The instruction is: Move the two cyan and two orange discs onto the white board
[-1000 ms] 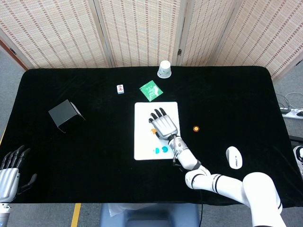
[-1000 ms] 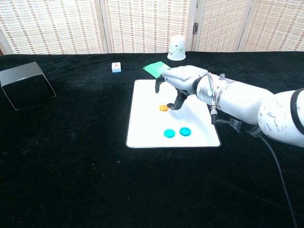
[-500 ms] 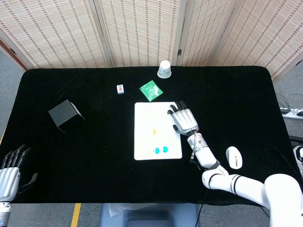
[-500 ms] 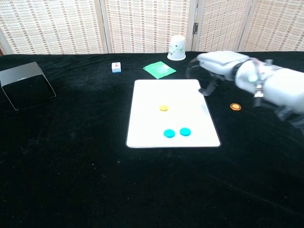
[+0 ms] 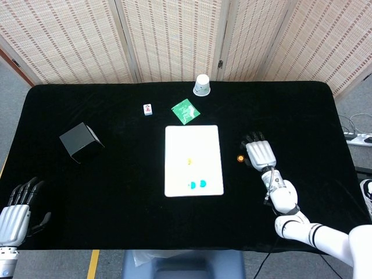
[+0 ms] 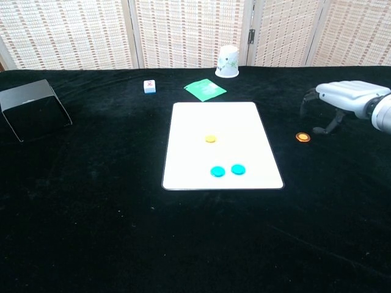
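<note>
Two cyan discs (image 6: 218, 171) (image 6: 238, 169) lie side by side near the front of the white board (image 6: 195, 159), and one orange disc (image 6: 211, 139) sits at its middle. The same board (image 5: 177, 174) shows in the head view with the cyan pair (image 5: 197, 185). The other orange disc (image 6: 302, 137) (image 5: 240, 157) lies on the black cloth right of the board. My right hand (image 6: 342, 101) (image 5: 259, 154) hovers just right of that disc, fingers apart and holding nothing. My left hand (image 5: 16, 215) hangs open over the table's front left corner.
A black box (image 6: 33, 110) stands at the far left. A small white tile (image 6: 149, 86), a green card (image 6: 205, 90) and a white paper cup (image 6: 228, 61) sit behind the board. A white mouse (image 5: 286, 193) lies at the front right.
My right hand left the orange disc on the board and swung right across it, ending beside the orange disc on the cloth. The left hand barely moved.
</note>
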Action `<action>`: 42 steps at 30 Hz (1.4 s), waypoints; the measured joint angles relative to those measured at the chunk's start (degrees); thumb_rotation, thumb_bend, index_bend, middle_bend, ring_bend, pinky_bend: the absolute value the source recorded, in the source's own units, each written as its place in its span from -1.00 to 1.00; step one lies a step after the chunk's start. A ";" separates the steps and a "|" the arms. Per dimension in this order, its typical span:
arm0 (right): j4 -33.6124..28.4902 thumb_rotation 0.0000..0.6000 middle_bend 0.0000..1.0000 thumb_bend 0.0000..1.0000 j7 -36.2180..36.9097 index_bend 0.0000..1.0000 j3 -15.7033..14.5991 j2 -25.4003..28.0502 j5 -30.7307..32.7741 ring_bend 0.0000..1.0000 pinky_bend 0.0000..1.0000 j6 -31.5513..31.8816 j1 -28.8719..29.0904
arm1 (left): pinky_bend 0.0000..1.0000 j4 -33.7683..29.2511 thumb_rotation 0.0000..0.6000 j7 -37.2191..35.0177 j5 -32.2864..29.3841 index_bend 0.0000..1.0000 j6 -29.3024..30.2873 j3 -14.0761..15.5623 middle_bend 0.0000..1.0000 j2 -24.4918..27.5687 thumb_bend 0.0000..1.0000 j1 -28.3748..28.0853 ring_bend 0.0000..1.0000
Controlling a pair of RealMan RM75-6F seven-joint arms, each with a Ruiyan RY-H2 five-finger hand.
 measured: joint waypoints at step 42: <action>9.50 1.00 -0.58 -0.11 0.82 -0.01 0.79 -6.65 -2.47 -0.92 -1.00 -3.32 0.75 | -1.00 0.99 1.00 -0.50 -0.99 -0.79 -0.31 0.13 -0.96 -0.19 -0.20 0.39 -0.88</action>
